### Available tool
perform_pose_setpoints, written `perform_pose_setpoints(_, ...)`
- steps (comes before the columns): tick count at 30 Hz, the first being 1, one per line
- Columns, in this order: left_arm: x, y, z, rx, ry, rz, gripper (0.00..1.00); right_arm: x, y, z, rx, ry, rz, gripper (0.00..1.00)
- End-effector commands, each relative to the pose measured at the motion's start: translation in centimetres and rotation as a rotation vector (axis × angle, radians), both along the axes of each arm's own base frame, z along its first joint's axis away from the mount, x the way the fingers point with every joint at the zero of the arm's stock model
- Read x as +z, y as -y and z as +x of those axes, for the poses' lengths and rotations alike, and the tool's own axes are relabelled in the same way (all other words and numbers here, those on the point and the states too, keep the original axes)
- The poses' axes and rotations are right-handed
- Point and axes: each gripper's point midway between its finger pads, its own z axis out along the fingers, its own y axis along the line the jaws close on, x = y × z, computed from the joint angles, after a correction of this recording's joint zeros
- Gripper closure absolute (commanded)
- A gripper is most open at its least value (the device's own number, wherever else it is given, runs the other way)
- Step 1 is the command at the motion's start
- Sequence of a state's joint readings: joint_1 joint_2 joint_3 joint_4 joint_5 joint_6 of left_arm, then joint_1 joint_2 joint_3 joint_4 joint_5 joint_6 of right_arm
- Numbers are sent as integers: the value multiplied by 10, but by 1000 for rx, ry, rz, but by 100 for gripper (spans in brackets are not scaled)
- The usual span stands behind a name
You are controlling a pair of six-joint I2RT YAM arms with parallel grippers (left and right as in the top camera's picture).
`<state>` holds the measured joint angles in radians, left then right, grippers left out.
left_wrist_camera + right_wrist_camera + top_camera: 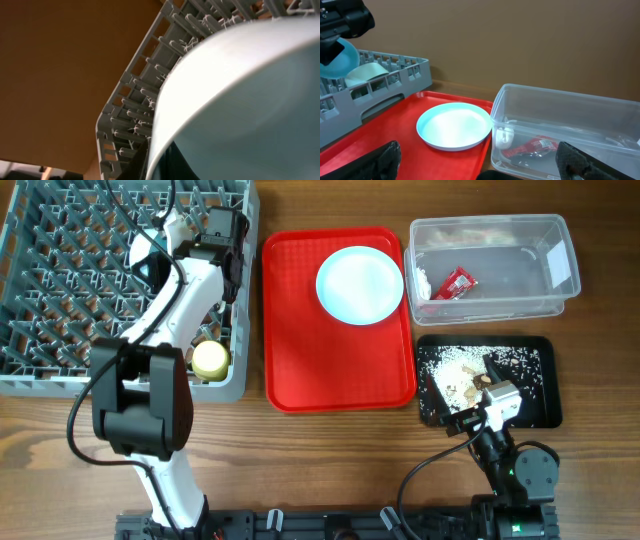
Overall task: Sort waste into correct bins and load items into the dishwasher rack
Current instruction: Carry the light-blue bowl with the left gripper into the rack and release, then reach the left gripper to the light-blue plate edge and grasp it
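— Crumbs nearest the base: where do they lie?
— The crumbs (455,358) are scattered mostly over the left half of the black tray (540,405), at the near right of the table. The right gripper (482,162) hangs above that tray, its fingers (387,160) spread wide with nothing between them.
— And a little farther out?
— On the left, the yellow cup (210,359) sits in the near right corner of the rack (60,290). In the middle lies the red tray (320,350), just beside the rack, with the plate (360,285) flat on its far right part.
— What about the wrapper?
— The red wrapper (458,282) lies on the floor of the clear tub (560,275), which stands just beyond the black tray. A small white piece lies at the tub's left end, near the wrapper; I cannot tell what it is.
— And farthest off?
— The left gripper (160,252) is over the far part of the rack, closed on a bowl (240,100) held tilted above the pegs. Its rim fills the left wrist view. A second bowl (367,72) stands among the pegs near it.
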<state>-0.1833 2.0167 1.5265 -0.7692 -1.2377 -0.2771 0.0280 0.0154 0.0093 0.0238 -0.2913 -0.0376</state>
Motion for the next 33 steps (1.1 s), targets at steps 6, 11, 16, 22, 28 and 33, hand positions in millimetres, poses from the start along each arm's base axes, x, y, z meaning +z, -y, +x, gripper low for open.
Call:
perform_pose_setpoints(6, 7, -3, -3, 15, -35, 109, 90, 1, -1, -1, 11, 7, 11, 0)
perform_pose_setpoints(11, 3, 5, -5, -11, -77, 96, 75, 1, -1, -1, 11, 7, 11, 0)
perform_pose_setpoints(16, 4, 27, -5, -63, -96, 104, 38, 1, -1, -1, 11, 7, 11, 0)
perform_pose_setpoints(22, 24, 40, -11, -92, -57, 94, 0, 1, -1, -1, 11, 7, 11, 0)
perform_pose_setpoints(28, 44, 52, -31, -127, 51, -205, 0, 1, -1, -1, 11, 7, 11, 0)
perform_pose_setpoints(33, 67, 96, -41, -287, 132, -558, 0, 1, -1, -1, 11, 7, 11, 0)
